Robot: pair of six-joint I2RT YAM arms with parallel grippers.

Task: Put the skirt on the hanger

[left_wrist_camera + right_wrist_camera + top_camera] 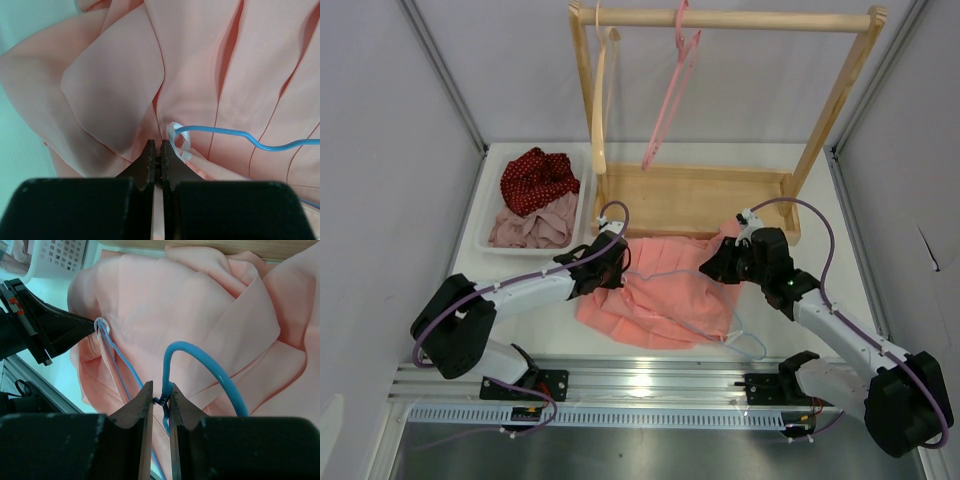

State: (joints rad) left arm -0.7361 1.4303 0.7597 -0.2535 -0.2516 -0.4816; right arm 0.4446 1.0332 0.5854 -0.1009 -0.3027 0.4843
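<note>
The salmon-pink skirt (655,300) lies spread on the table between my two arms. The pale blue hanger (750,346) lies on top of it. My right gripper (713,265) is shut on the hanger's twisted neck, and the blue hook (220,373) curves out just past the gripper (161,387). My left gripper (623,263) is shut on the skirt's edge (200,60), right beside a white ribbon loop (181,142). That loop is hooked over the end of the hanger wire (214,129). The right wrist view shows the left gripper (75,327) at that loop (101,322).
A white basket (485,215) at the back left holds a red dotted cloth (535,178) and a mauve cloth (535,228). A wooden rack (720,20) stands behind the skirt, with a wooden hanger (600,110) and a pink hanger (670,95). The rack's base board (690,200) touches the skirt's far edge.
</note>
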